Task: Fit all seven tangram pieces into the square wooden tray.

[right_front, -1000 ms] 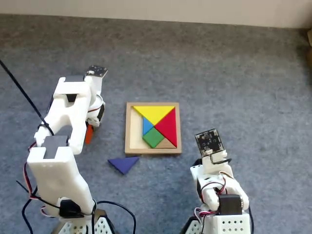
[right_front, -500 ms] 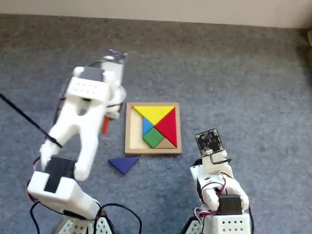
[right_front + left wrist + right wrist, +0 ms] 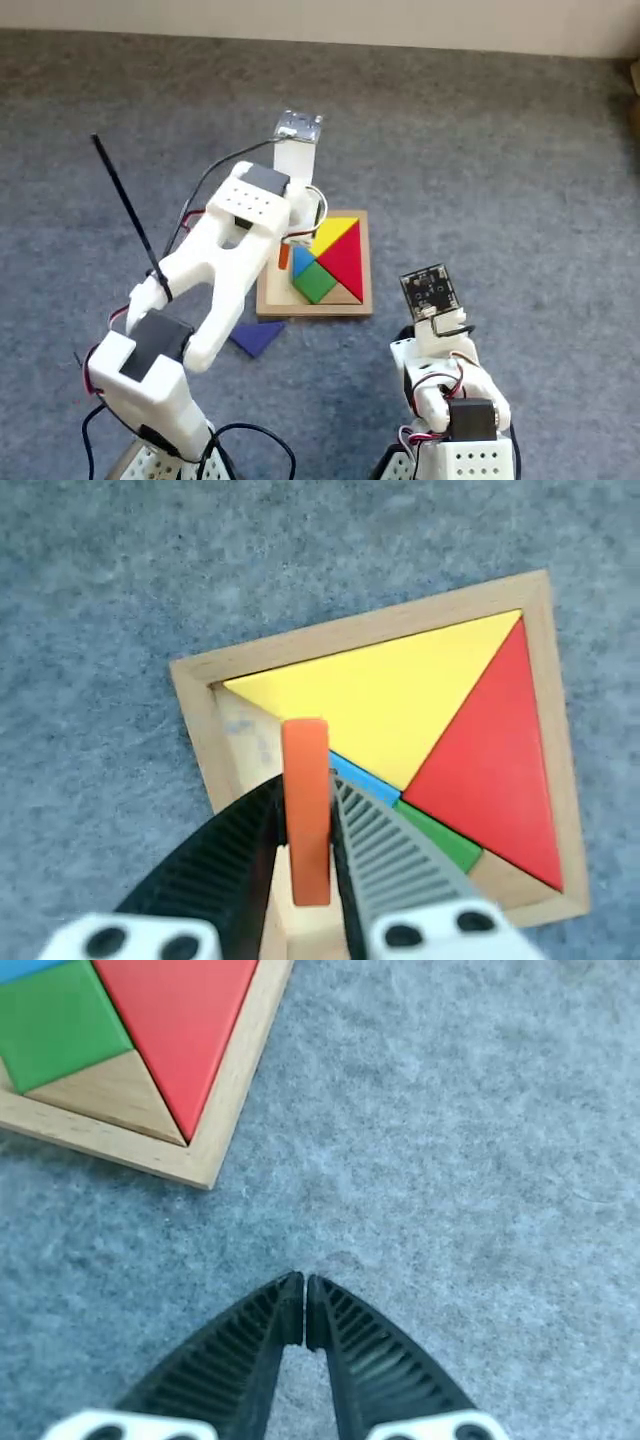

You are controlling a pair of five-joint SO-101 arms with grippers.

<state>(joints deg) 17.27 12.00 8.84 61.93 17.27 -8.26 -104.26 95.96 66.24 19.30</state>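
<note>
change: left arm point(image 3: 215, 275) swung from beside the wooden tray point(image 3: 366, 270) to over its left edge; right arm point(image 3: 445, 390) unmoved.
left fingers point(image 3: 375, 845): clamped on orange piece point(image 3: 305, 820), held edge-up above the tray's bare left strip.
right fingers point(image 3: 255, 1350): together, empty, over worktop point(image 3: 450, 1110).
purple triangle point(image 3: 255, 338): on worktop, near the tray's corner.
meaning: orange piece looks ready to place; triangle remains.

My high camera looks down over the whole bench point(image 3: 520, 150), tray point(image 3: 330, 308) near centre. Both wrist cameras point downward from close range; all three views share the tray's five o'clock corner.
</note>
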